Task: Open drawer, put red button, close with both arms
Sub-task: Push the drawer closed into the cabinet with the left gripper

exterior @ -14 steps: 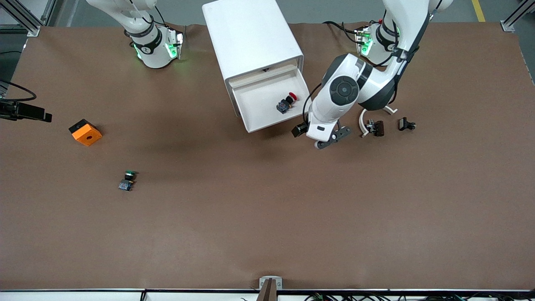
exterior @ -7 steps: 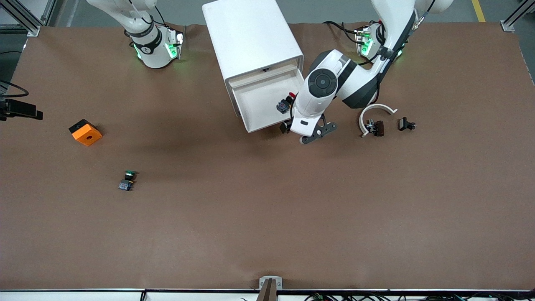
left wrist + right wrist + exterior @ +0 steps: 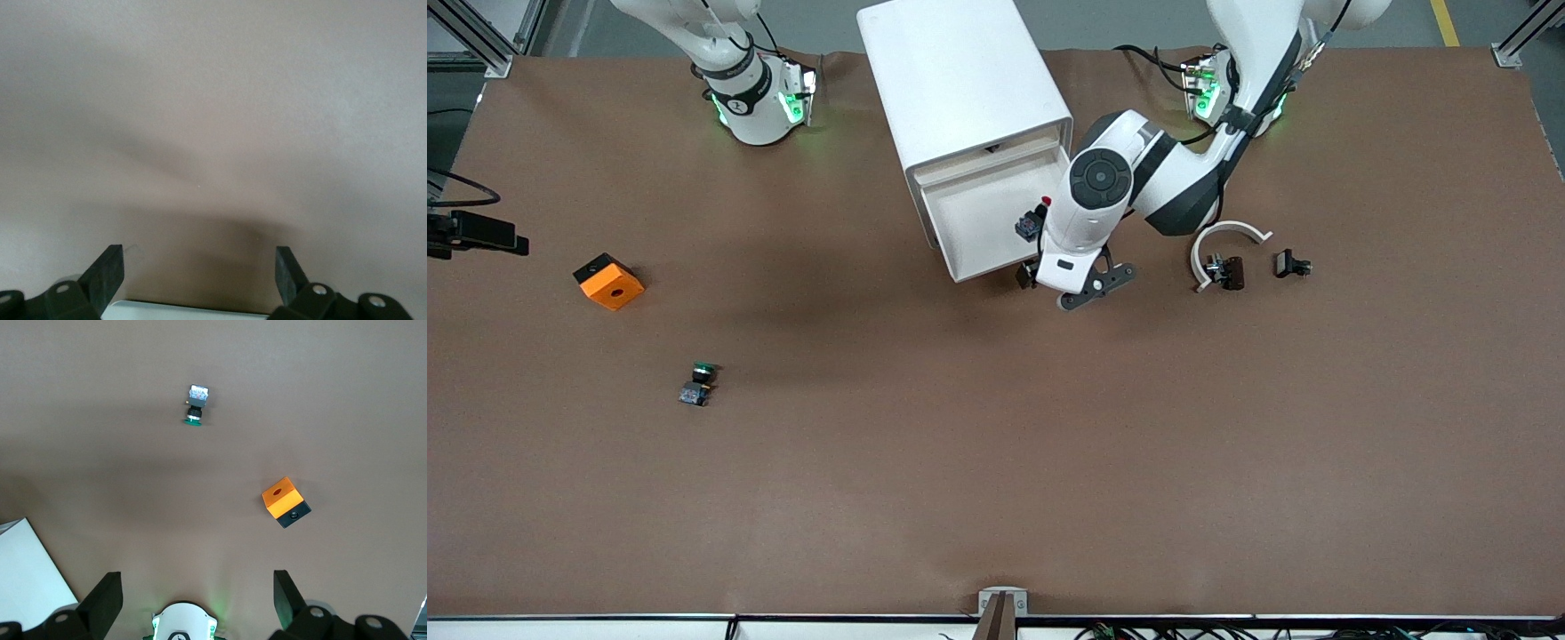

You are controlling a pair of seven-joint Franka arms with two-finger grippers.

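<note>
The white cabinet [image 3: 960, 80] stands at the robots' edge of the table, its drawer [image 3: 971, 265] pulled out toward the front camera. The red button [image 3: 1032, 222] lies in the drawer, partly covered by the left arm. My left gripper [image 3: 199, 260] hangs open and empty over the drawer's front corner [image 3: 1049, 277]. In the left wrist view the drawer's white rim [image 3: 200, 309] shows between the fingers [image 3: 107, 267]. My right gripper [image 3: 197, 583] waits open and empty, high above the table's side edge.
An orange block [image 3: 608, 281] [image 3: 285, 501] and a green-capped button [image 3: 699, 382] [image 3: 195, 403] lie toward the right arm's end. A white curved piece [image 3: 1227, 231] and two small black parts [image 3: 1227, 271] [image 3: 1291, 264] lie beside the left arm's hand.
The left arm has swung from beside the drawer to over its front corner, and now covers part of the red button. The right arm has barely moved.
</note>
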